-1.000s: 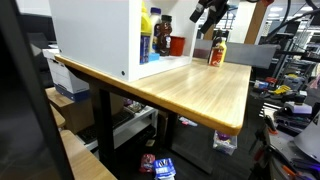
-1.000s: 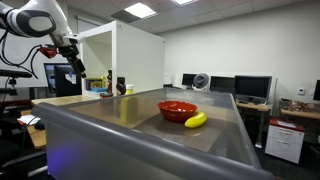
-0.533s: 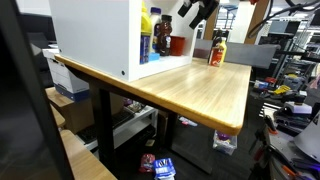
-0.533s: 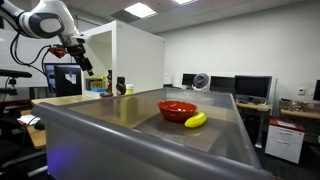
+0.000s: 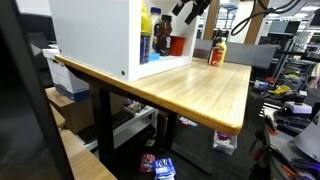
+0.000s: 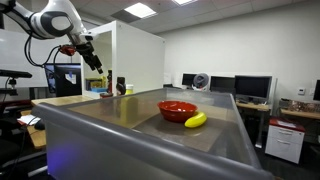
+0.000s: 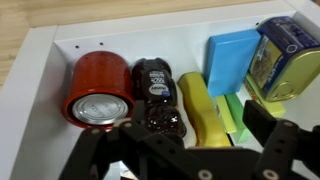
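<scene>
My gripper (image 7: 198, 118) is open and empty. Its two black fingers stand wide apart in front of the open white cabinet (image 7: 40, 60). Between the fingers lies a yellow bottle (image 7: 200, 110), with a dark bottle (image 7: 155, 80) and a red can (image 7: 100, 90) to its left. A blue box (image 7: 230, 62), a green item (image 7: 233, 112) and a blue and yellow tin (image 7: 285, 60) are to its right. In both exterior views the gripper (image 5: 188, 8) (image 6: 95, 58) hangs high by the cabinet's open side (image 5: 95, 35), touching nothing.
A yellow sauce bottle (image 5: 217, 52) stands on the wooden table (image 5: 200, 95) beside the cabinet. A red bowl (image 6: 177, 109) and a banana (image 6: 195, 120) lie on a grey surface close to the camera. Desks, monitors and clutter surround the table.
The gripper has moved sideways and up toward the cabinet's open side. The items in the cabinet and on the table have not moved.
</scene>
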Controlling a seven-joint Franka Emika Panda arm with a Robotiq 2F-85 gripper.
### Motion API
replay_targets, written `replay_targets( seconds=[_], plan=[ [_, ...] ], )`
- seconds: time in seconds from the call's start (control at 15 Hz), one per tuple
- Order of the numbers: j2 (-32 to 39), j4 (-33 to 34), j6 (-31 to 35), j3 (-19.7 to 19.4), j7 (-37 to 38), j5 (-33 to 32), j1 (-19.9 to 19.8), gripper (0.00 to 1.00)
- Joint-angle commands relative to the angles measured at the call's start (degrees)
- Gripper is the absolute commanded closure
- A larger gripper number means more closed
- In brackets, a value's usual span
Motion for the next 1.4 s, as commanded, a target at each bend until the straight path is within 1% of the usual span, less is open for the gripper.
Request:
replay_targets(
  seconds=[0.0,0.27,0.47,0.53,0.87,1.13,1.33],
  plan=[
    [1.82,0.96,1.49,0.79,5.02,-2.56,-2.55,0.00],
    [2.81,0.77,4.37,0.13,7.81,-0.41,-2.60,0.00],
    [3.40,0.43,6.94,0.22,9.68,-0.26,-2.76,0.00],
    [4.06,0.44,8.35,-0.19,9.12,0.21,-2.21,0.00],
    [5.39,0.30,11.05,-1.71,5.25,1.03,-0.55,0.00],
    [6.60,0.68,11.98,-3.13,2.26,1.19,0.72,0.00],
    [7.43,1.32,10.88,-3.49,-0.07,-0.94,0.18,0.00]
  ],
)
